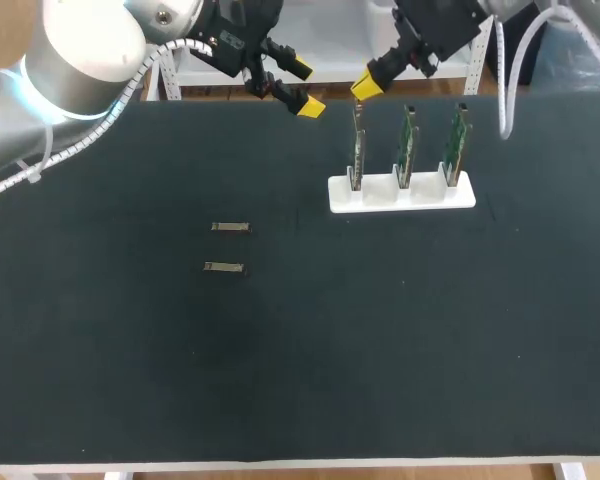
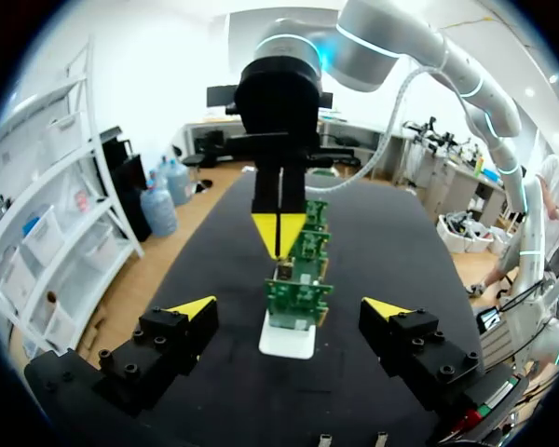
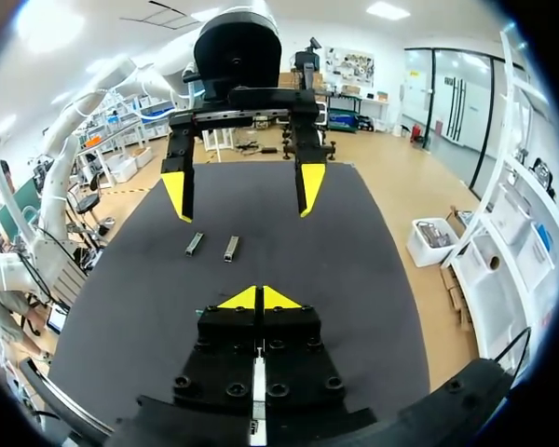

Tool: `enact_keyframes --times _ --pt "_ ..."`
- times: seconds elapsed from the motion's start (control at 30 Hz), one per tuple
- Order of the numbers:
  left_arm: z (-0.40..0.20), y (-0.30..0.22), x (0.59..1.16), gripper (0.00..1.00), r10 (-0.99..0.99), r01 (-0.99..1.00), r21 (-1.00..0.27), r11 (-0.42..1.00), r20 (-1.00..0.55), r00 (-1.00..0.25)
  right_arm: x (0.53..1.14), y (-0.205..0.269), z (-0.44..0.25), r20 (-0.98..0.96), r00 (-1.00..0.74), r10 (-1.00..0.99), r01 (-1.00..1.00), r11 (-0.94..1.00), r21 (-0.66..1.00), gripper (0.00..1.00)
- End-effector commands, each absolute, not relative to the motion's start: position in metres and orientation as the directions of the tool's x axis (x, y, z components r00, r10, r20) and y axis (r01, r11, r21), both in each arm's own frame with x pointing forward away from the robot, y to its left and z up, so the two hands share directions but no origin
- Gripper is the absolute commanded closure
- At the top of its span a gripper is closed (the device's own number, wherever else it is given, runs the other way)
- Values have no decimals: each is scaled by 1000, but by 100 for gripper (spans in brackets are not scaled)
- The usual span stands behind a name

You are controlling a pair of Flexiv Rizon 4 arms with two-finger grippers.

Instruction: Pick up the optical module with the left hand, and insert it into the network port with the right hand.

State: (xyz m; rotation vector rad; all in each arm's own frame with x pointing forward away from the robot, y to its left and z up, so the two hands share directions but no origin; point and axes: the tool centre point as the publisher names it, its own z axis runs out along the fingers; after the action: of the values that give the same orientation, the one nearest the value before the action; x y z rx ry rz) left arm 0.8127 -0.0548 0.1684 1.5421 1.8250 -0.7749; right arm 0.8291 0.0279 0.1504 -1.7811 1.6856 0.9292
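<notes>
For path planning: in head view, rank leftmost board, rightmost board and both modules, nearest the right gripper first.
1. Leftmost board, by right gripper.
2. Rightmost board, right end of holder.
3. Rear module, a little left of centre.
4. Front module, beside it.

Two optical modules: small slim metal bars, both lying flat on the table left of centre, long axis parallel to the near edge. The far module (image 1: 231, 228) and near module (image 1: 224, 267) are close together, not touching. A white holder (image 1: 400, 195) sits toward the far edge, right of centre. Three green boards (image 1: 406, 145) stand upright in its slots, in a row along that edge. Ports too small to make out.
</notes>
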Motion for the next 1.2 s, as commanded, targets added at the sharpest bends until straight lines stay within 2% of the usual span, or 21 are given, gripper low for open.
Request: enact_keyframes --times 0.03,1.2 --pt "169 -55 812 0 626 988 -43 148 -769 -127 836 29 149 -766 -9 -643 -959 -211 188 100" --pt "169 -55 812 0 626 988 -43 148 -769 -127 832 29 136 -742 -24 -670 -952 -211 221 100"
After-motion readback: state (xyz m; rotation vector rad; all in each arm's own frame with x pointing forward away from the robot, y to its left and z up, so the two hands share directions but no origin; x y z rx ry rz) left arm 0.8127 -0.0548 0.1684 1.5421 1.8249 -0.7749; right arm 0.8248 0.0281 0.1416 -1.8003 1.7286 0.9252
